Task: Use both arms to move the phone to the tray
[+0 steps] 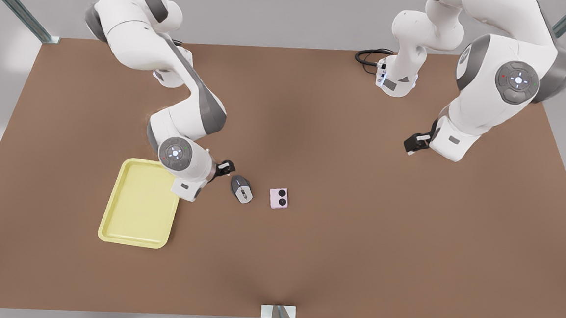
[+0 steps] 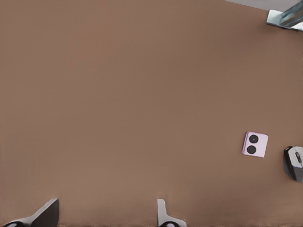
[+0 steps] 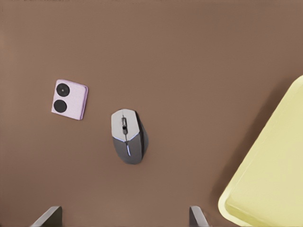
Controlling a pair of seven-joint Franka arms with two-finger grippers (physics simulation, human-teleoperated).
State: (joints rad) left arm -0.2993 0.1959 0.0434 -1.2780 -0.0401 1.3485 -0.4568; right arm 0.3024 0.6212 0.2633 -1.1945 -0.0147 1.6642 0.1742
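While both arms hang above the brown tabletop (image 1: 340, 192), the small, nearly square, pale lilac phone (image 1: 278, 198) with two black camera circles lies flat and untouched on it, near the middle of the table. Just beside it, toward the front view's left, sits a grey oval computer mouse (image 1: 242, 189), apart from the phone. Farther to the front view's left lies the pale yellow rectangular tray (image 1: 138, 204) with rounded corners and a raised rim; nothing rests in its visible part.

Over the ground between tray and mouse, the right gripper (image 1: 224, 167) hovers close to the mouse, holding nothing. Its wrist view shows the mouse (image 3: 128, 136), the phone (image 3: 69, 99) and a corner of the tray (image 3: 272, 179), with two fingertips (image 3: 47, 217) spread wide apart.

On the front view's right, well away from the phone, the left gripper (image 1: 414, 143) waits above bare table, also with its fingertips (image 2: 166, 215) parted widely and nothing between them; the phone (image 2: 255, 144) and mouse (image 2: 294, 163) appear far off.
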